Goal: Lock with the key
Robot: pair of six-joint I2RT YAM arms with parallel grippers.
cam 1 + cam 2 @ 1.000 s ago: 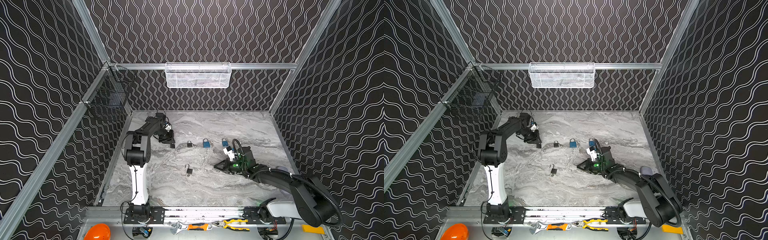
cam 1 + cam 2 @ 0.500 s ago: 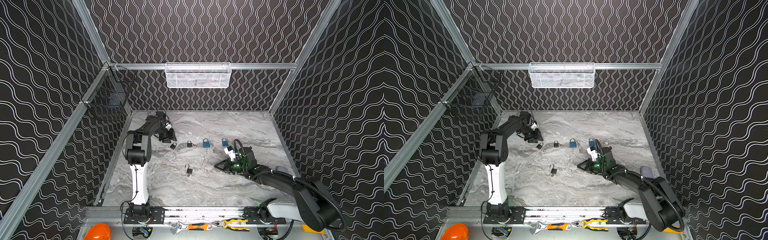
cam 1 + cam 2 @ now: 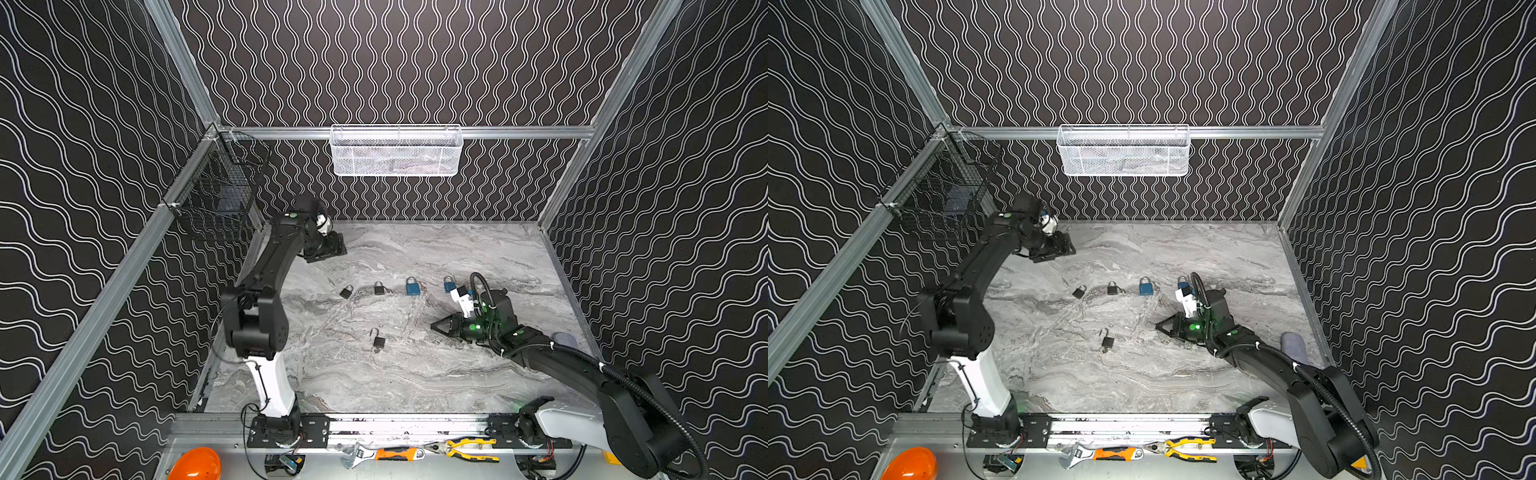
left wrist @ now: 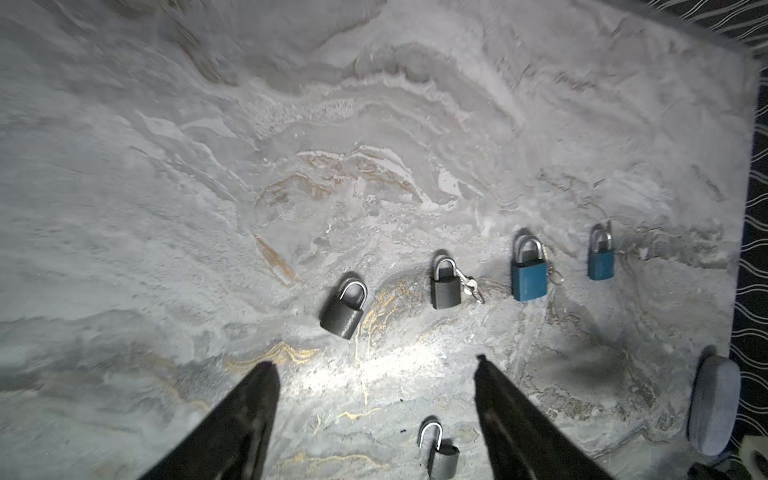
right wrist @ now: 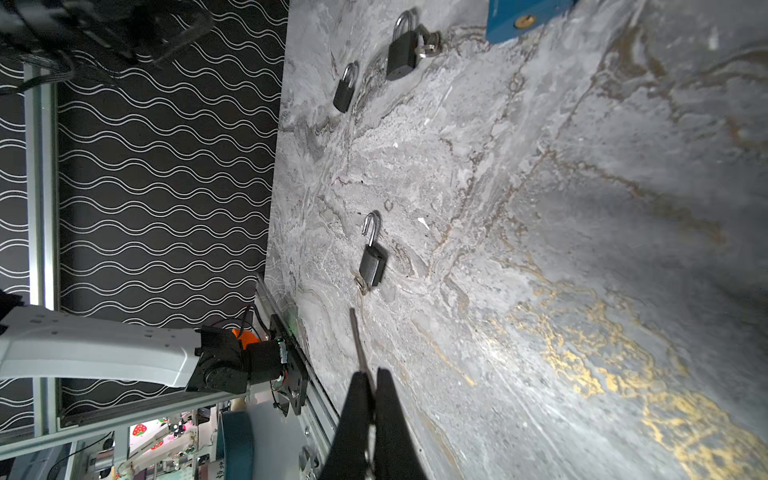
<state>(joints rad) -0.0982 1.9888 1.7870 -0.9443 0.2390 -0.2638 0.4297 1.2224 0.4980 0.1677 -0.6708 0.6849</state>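
One padlock (image 3: 378,341) with shackle sprung open lies alone on the surface (image 3: 415,374), key ring (image 5: 360,286) at its base, apart from the row of shut locks (image 3: 379,288), so likely the one left to lock; left tool (image 4: 374,362) gapes wide and empty, right tool (image 5: 372,374) pinched shut, aimed at it, load unclear.

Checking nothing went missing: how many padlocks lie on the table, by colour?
Black padlocks: 3
Blue padlocks: 2
Total: 5
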